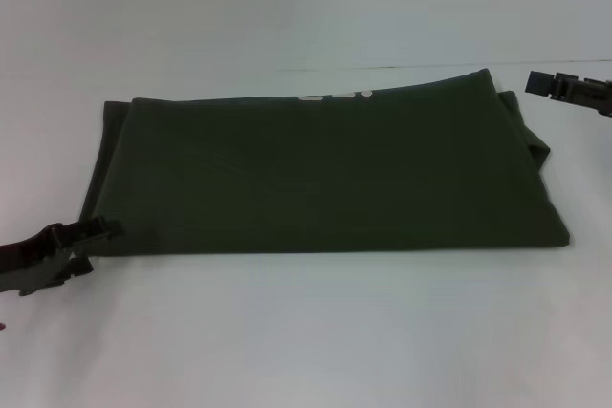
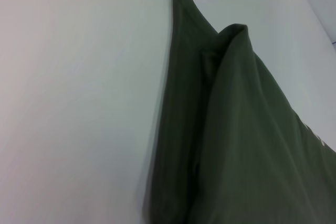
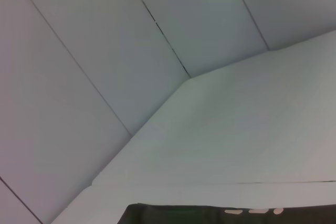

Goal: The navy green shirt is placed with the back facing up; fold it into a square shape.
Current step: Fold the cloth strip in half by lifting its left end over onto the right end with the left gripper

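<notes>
On the white table [image 1: 306,332], the folded navy green shirt [image 1: 325,179] lies between an open left claw and a right claw of unclear state.

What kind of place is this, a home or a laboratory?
Probably a lab or test bench: a plain white table bearing only the folded navy green shirt, pale panelled walls, the left gripper and right gripper at its sides.

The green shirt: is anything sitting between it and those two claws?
Nothing visible. The left gripper is at the green shirt's near left corner; the right gripper hangs just off its far right corner over bare table.
</notes>
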You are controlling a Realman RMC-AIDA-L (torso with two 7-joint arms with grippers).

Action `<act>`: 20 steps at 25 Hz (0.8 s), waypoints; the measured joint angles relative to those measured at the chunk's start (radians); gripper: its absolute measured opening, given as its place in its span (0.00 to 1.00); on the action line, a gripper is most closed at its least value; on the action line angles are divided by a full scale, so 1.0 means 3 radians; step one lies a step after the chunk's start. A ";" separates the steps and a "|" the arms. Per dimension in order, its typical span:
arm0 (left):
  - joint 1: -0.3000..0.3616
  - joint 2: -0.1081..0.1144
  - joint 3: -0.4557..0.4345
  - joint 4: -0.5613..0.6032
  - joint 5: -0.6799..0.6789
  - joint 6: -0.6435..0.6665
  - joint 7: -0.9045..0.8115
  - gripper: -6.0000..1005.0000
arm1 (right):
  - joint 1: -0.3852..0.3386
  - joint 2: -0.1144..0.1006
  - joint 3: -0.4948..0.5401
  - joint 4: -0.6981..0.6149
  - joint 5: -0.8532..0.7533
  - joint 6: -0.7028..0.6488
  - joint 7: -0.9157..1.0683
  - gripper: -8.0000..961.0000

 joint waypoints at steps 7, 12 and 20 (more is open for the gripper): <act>-0.0004 0.0007 0.0000 -0.0009 0.0008 -0.0014 0.0000 0.88 | -0.0014 0.0000 0.0000 0.0000 0.0053 0.0009 0.0000 0.95; -0.0004 0.0008 0.0000 -0.0010 0.0009 -0.0021 0.0000 0.88 | -0.0026 -0.0004 -0.0001 0.0000 0.0067 0.0013 -0.0001 0.95; -0.0016 0.0006 0.0021 -0.0020 0.0009 -0.0090 0.0000 0.88 | -0.0026 -0.0005 -0.0001 0.0007 0.0068 0.0019 0.0000 0.95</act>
